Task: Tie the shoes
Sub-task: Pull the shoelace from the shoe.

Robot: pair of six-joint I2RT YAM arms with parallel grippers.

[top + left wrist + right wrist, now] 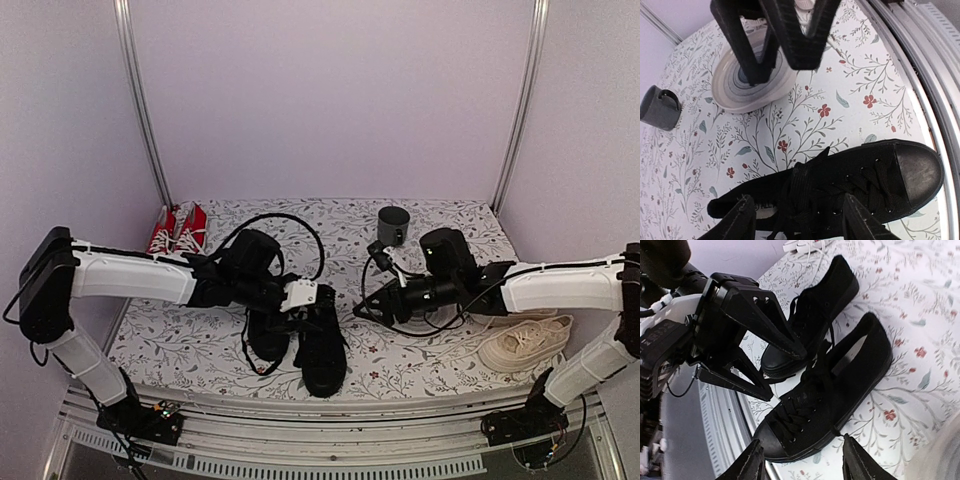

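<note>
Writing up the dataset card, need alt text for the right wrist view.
Two black low-top sneakers lie side by side on a floral tablecloth, laces loose and untied. The left gripper, jaws open, hangs over the toe of the farther shoe at left. The right gripper's two fingertips show at the bottom edge, apart, near the closer shoe's toe.

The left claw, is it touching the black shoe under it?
Cannot tell. In the left wrist view the open left claw straddles the shoe's laces, but neither contact nor gap shows plainly.

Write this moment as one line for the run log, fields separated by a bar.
left gripper: open, over black shoes | right gripper: open, beside shoes, not touching | laces: loose, not gripped | plate, mug: behind
</note>
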